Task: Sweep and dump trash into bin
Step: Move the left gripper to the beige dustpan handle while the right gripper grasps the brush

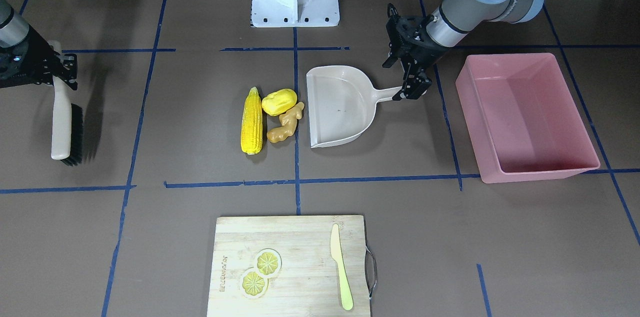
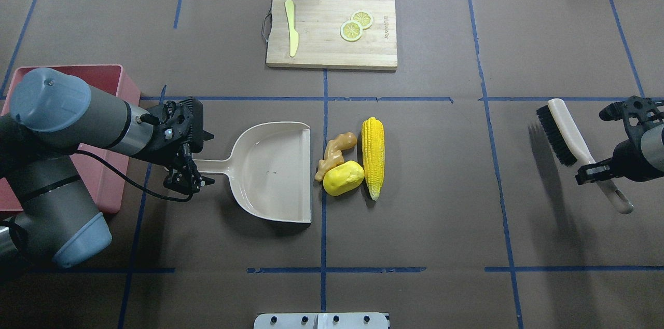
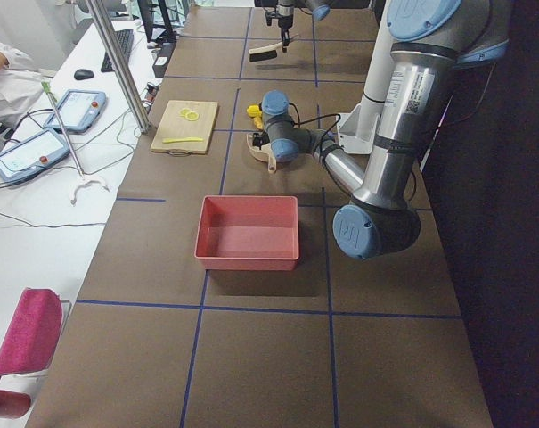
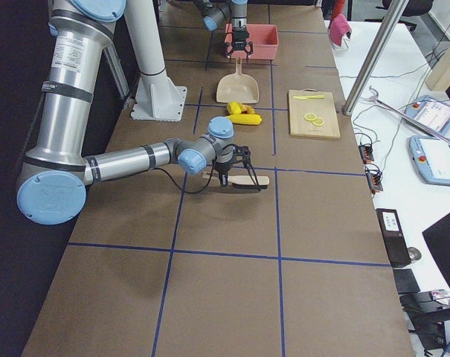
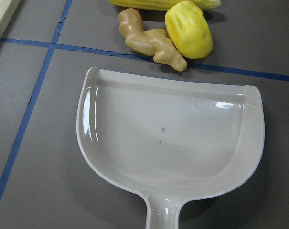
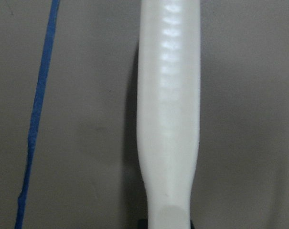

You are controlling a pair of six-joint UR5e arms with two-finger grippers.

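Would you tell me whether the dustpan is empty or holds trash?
Empty. The dustpan is bare inside; the corn cob, lumpy yellow piece and ginger root lie on the table beyond its lip.

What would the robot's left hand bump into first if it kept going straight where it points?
The handle of the dustpan: the left hand sits right at its end, pointing along it. Beyond the pan's open edge lie the ginger root and lumpy yellow piece. Depth is hard to judge.

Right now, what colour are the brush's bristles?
Black bristles on a cream handle; the overhead view shows them best.
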